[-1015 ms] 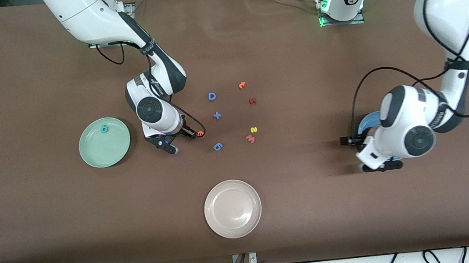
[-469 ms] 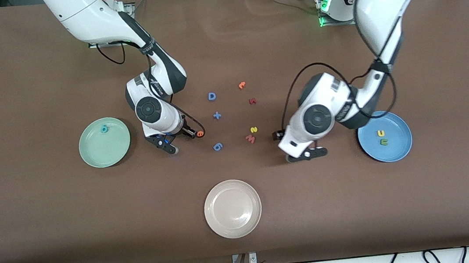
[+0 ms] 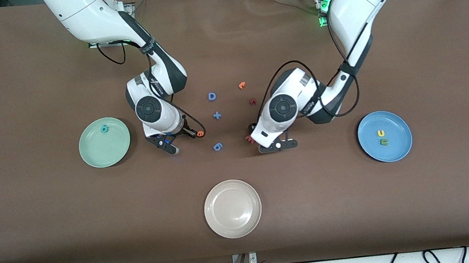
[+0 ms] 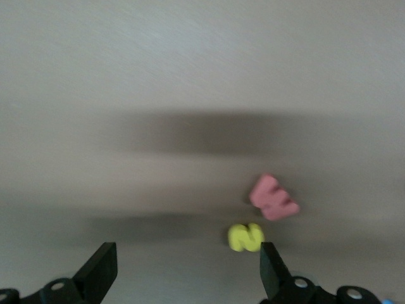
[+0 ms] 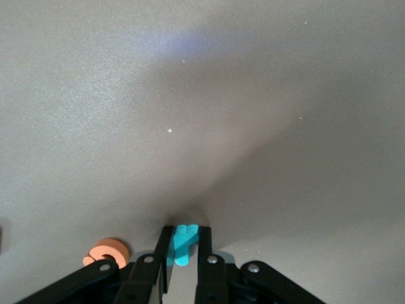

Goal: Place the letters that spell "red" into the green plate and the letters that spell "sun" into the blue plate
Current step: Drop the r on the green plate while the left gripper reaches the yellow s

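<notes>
My right gripper [image 5: 183,253] is shut on the teal "r" [image 5: 183,244], down at the table between the green plate [image 3: 95,154] and the orange "e" [image 3: 200,133]. That "e" [image 5: 106,252] lies just beside the right gripper [image 3: 169,144]. A teal "d" [image 3: 104,128] lies in the green plate. My left gripper [image 4: 186,269] is open over the table, with the yellow "n" [image 4: 245,236] close to one fingertip [image 4: 271,263] and the pink W [image 4: 273,197] beside it. In the blue plate [image 3: 398,150] lie the yellow "u" [image 3: 380,133] and the green "s" [image 3: 383,142].
Between the arms lie a blue D [image 3: 212,96], a blue plus [image 3: 217,116], a blue 6 [image 3: 217,146], an orange hooked letter [image 3: 242,85] and a dark red letter [image 3: 252,101]. A cream plate [image 3: 232,208] sits nearest the front camera.
My left arm has swung from over the blue plate to over the pink W and yellow "n", uncovering the plate. My right gripper has shut on the teal "r".
</notes>
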